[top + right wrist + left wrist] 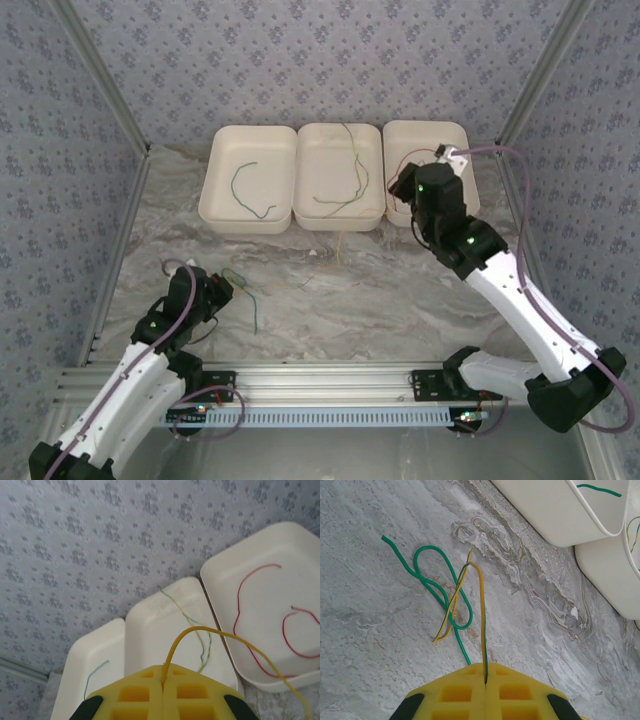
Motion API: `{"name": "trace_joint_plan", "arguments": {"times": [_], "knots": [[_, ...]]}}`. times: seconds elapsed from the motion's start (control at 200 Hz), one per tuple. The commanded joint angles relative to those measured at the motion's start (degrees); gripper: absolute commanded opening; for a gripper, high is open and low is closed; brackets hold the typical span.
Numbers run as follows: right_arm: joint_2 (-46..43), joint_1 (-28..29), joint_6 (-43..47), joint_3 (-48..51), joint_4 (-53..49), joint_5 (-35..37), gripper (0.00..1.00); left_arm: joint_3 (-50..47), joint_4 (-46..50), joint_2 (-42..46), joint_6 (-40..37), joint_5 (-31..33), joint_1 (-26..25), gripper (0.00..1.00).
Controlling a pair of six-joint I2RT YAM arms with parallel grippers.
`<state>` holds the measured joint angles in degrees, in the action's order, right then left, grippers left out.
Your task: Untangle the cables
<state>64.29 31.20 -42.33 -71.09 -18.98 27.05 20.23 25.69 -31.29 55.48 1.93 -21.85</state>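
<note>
Partly done: trays (pixel 222 150) at twelve o'clock hold sorted cables (pixel 239 600); at seven o'clock the left hand (pixel 485 672), closed, pinches a yellow-green cable (pixel 482 610) looped through a green cable (pixel 431 547) on the tabletop (pixel 370 630); right hand (pixel 164 672), closed, holds a yellow cable (pixel 225 634) at one o'clock.

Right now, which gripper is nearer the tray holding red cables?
Right. The right gripper hangs at the left edge of that tray; the left gripper sits across the table, near-left, by the green-yellow tangle.

Marbled table (pixel 400 290) bears three white trays (pixel 320 160) and tangled green-yellow cables (pixel 425 581).
</note>
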Motion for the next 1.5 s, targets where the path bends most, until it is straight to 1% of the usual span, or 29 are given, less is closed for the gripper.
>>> {"name": "trace_joint_plan", "arguments": {"times": [0.0,0.14,0.245,0.325,0.385,0.435,0.48,0.605,0.72,0.794,0.899,0.929,1.069,1.104,1.184,1.324,1.499], "knots": [[-0.7,-2.4,3.4,-5.8,-1.1,-2.5,0.00,-0.5,-0.8,-0.2,-1.2,-0.1,0.4,0.00],[0.9,-4.8,4.5,-11.0,-1.1,-5.2,0.00,-0.5,-1.8,-1.9,-1.5,-0.5,0.5,0.00],[2.6,-5.9,5.2,-15.2,-0.4,-9.2,0.00,1.8,-2.7,-3.2,-2.1,-1.5,0.5,0.00],[3.8,-5.8,5.8,-18.1,-0.7,-10.4,0.00,8.0,1.7,-2.3,-4.2,1.3,0.5,0.00],[4.3,-5.9,5.8,-19.3,-0.9,-10.8,0.00,13.6,4.6,-1.3,-7.1,3.9,0.5,0.00],[4.4,-6.1,5.8,-19.7,-0.9,-11.0,0.00,18.9,6.5,-1.6,-9.5,4.8,0.5,0.00],[4.3,-6.2,5.8,-19.9,-0.7,-11.0,0.00,24.1,7.5,-3.3,-11.7,4.1,0.5,0.00],[4.3,-6.5,5.8,-20.0,-0.1,-11.9,0.00,36.6,9.1,-8.9,-15.4,-1.0,0.6,0.00],[4.9,-6.7,5.8,-20.5,0.2,-13.3,0.00,44.2,9.9,-11.7,-17.6,-1.1,0.5,0.00],[6.1,-6.7,5.8,-21.4,0.0,-15.2,0.00,47.5,10.8,-13.1,-18.8,-1.0,0.5,0.00],[8.4,-6.7,5.8,-22.8,-0.2,-18.2,0.00,47.9,10.6,-14.0,-18.9,-1.6,0.5,0.00],[9.2,-6.7,7.8,-23.3,-0.1,-19.2,0.00,47.4,10.0,-14.2,-18.4,-2.2,0.5,0.00],[14.7,-6.8,9.5,-26.5,0.2,-24.9,0.00,43.2,3.0,-16.8,-13.7,-9.9,0.1,0.00],[16.6,-7.0,10.0,-27.7,0.2,-26.6,0.00,42.2,0.9,-17.7,-12.7,-10.7,-0.5,0.00],[21.4,-7.6,10.5,-30.9,-0.2,-29.8,0.00,40.8,-3.2,-20.9,-11.9,-10.3,-3.4,0.00],[28.8,-9.4,12.0,-34.5,2.5,-34.3,0.00,42.5,-8.6,-29.0,-12.5,-8.2,-9.1,0.00],[39.6,-12.1,13.6,-41.7,5.9,-41.2,0.00,48.2,-15.7,-41.4,-13.9,-7.8,-12.3,0.00]]}}
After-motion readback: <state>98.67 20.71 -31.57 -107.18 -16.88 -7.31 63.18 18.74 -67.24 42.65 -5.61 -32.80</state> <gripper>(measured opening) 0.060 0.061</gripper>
